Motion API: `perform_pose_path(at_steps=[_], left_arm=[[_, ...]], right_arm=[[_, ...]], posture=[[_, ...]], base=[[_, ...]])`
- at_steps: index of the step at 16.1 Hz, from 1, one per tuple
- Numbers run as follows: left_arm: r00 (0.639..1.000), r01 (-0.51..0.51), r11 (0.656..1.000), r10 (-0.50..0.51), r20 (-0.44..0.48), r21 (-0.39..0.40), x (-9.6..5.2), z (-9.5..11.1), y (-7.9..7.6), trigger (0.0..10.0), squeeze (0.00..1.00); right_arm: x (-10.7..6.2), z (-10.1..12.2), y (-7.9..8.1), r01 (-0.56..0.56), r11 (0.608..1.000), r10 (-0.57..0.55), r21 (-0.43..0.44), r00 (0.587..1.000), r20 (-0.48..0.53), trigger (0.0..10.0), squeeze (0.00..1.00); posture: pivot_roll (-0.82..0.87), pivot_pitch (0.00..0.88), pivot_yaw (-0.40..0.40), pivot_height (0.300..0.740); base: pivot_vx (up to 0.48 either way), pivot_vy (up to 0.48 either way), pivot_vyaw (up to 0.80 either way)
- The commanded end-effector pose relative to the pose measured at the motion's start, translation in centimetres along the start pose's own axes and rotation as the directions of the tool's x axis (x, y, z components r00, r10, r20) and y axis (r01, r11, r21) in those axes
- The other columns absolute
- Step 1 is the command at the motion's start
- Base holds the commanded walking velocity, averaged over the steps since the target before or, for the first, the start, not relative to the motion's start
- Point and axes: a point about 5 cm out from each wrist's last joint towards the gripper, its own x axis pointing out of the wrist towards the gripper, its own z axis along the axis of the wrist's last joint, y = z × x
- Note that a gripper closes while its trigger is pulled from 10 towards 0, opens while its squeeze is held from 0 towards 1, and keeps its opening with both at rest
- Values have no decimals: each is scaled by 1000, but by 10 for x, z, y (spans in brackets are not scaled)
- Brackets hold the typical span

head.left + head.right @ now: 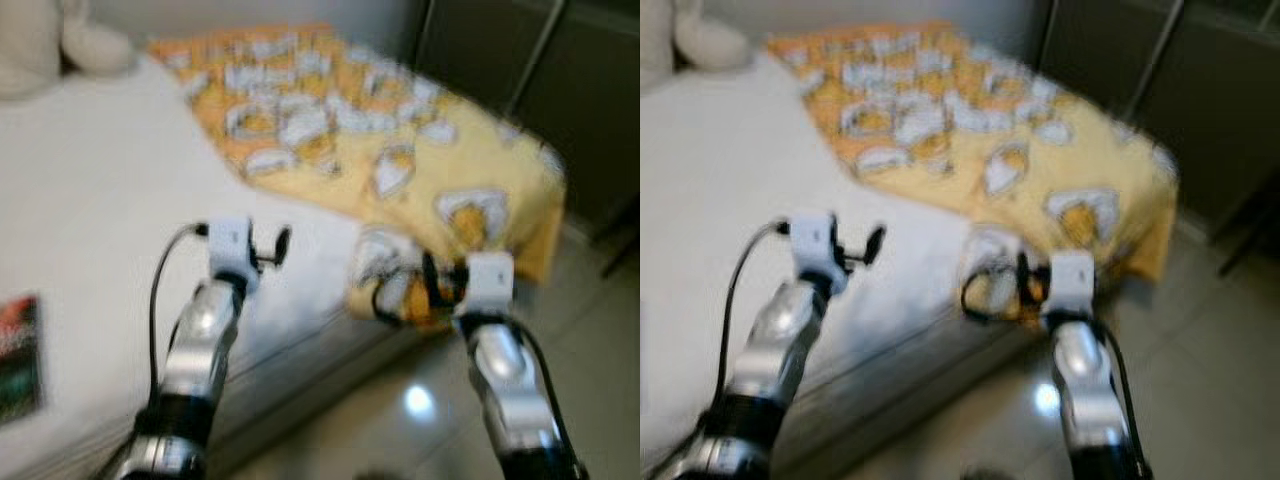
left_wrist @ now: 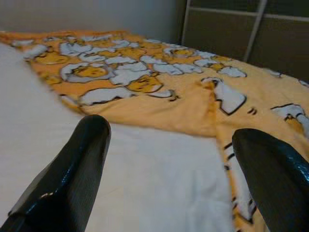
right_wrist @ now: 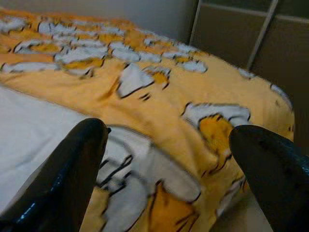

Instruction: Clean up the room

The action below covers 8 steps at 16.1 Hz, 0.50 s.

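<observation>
2 grippers are raised over the bed (image 1: 90,200) edge, and we judge the step in hand to be the approach to the yellow blanket (image 1: 400,140), which lies rumpled across the far part of the white sheet and droops over the bed's corner. Our left gripper (image 2: 169,179) hovers over bare sheet with the blanket edge just ahead of its fingers, which are spread wide and hold nothing. Our right gripper (image 3: 169,179) is equally wide and empty, poised right above the hanging corner fold. Next we would need to lower both onto the fabric edge and close on it. Head views are blurred, so the dark item (image 1: 20,355) behind the left gripper is unreadable, and the pale shape (image 1: 60,40) far ahead is cut off.
</observation>
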Motion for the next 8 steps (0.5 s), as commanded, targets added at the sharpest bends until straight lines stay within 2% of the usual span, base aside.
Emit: perform_pose_path(at_steps=[1,3,5,7,8], left_arm=[[1000,14,1000,-14,-3,1,1,0,-1,10000,0],[1000,27,1000,-27,0,12,2,0,-2,10000,0],[1000,16,1000,-16,-6,2,2,-2,-2,10000,0],[999,-46,997,44,-29,-59,4,-6,0,10000,0],[994,-97,989,90,-61,-114,4,-11,6,10000,0]], right_arm=[[-2,-1,-2,14,1000,-14,1,1000,-2,10000,0],[-3,0,-4,37,999,-37,39,999,3,10000,0],[-2,0,-6,44,999,-44,31,999,3,10000,0],[-2,2,-8,53,997,-54,57,998,14,10000,0],[-2,2,-10,64,995,-66,74,998,22,10000,0]], posture=[[13,0,-5,740],[7,0,-4,740],[1,0,-7,740],[0,0,-10,740],[-1,0,-9,740]], base=[[0,0,-587],[0,0,-569],[0,0,-538],[0,0,-547],[0,0,-525]])
